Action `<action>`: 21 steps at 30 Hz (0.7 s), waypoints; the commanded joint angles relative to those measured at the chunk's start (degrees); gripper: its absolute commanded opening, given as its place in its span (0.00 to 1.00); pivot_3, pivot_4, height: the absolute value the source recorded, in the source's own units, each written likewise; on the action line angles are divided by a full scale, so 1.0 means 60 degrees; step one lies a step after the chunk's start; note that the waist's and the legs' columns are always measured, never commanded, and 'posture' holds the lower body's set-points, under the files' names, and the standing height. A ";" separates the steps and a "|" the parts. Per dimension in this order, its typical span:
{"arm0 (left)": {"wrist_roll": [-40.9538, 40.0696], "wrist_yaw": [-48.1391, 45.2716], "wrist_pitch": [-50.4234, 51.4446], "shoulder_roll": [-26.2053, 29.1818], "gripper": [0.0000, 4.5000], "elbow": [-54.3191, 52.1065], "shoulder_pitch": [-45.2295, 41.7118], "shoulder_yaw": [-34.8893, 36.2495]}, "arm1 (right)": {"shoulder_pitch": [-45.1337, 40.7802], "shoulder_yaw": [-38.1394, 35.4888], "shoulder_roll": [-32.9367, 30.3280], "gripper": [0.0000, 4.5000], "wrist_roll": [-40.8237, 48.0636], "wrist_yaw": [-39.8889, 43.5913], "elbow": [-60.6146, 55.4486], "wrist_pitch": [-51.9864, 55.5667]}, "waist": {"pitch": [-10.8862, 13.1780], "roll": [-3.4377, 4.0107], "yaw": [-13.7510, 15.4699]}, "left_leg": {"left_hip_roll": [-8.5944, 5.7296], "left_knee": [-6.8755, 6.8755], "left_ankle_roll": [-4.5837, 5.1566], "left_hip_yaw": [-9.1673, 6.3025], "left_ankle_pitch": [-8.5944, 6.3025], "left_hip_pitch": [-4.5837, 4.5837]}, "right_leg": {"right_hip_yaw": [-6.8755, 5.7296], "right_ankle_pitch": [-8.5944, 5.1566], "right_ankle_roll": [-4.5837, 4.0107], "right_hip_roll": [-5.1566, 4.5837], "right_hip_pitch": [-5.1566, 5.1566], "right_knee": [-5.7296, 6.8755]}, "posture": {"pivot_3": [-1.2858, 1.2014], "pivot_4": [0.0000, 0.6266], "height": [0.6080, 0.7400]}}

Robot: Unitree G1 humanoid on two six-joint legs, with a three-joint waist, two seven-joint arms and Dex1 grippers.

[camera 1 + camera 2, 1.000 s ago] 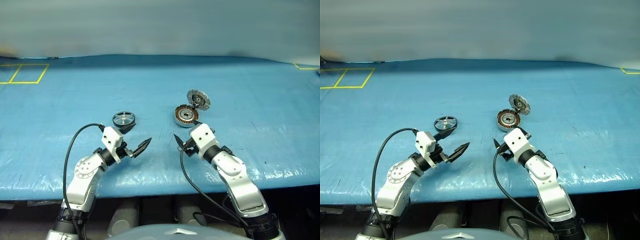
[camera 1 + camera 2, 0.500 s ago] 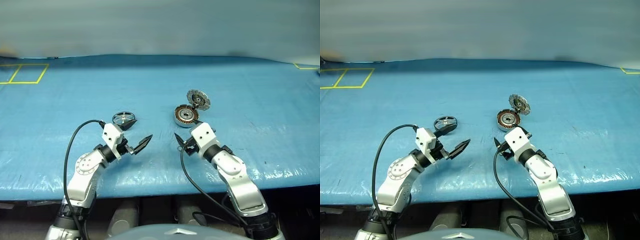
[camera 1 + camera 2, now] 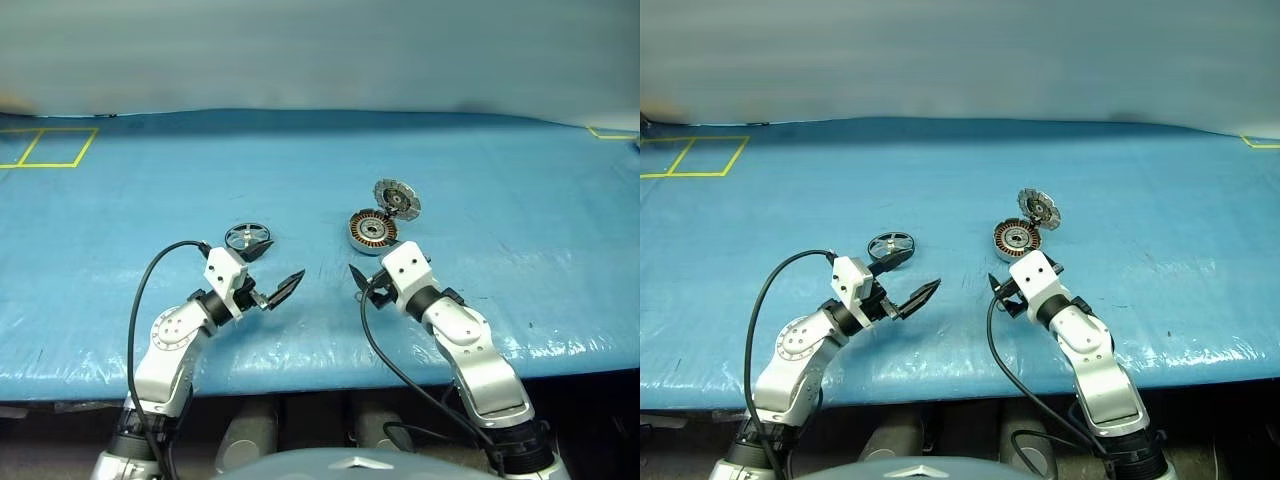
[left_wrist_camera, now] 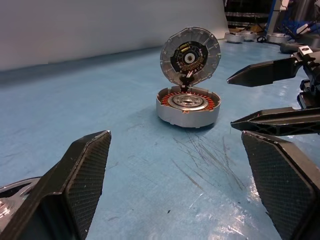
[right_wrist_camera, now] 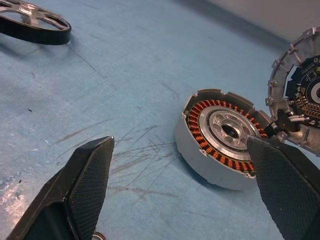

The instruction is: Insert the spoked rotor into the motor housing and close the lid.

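A wide counter (image 3: 150, 200) spans the scene, covered by a glossy blue sheet (image 3: 1160, 200) that wrinkles and catches the light along its near edge. Fine scratches (image 5: 135, 150) mark the sheet. Yellow tape (image 3: 45, 147) outlines rectangles at the far left corner, and another piece of yellow tape (image 3: 612, 133) sits at the far right corner. Behind the counter stands a plain pale grey wall (image 3: 320, 50). Under the near edge the space is dark. In the left wrist view, shelving and clutter (image 4: 260, 20) stand in the far corner beyond the wall.
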 commanded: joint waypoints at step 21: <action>-0.0023 0.0171 0.0218 -0.0021 1.00 -0.0633 -0.0025 -0.0129 | -0.2838 0.0160 -0.0938 0.99 0.0629 0.0886 0.0079 0.3468 | 0.0001 0.0002 -0.0033 | 0.0000 0.0001 0.0001 0.0005 0.0001 0.0001 | 0.0002 0.0001 0.0000 0.0002 -0.0003 0.0002 | 0.52 0.24 1.00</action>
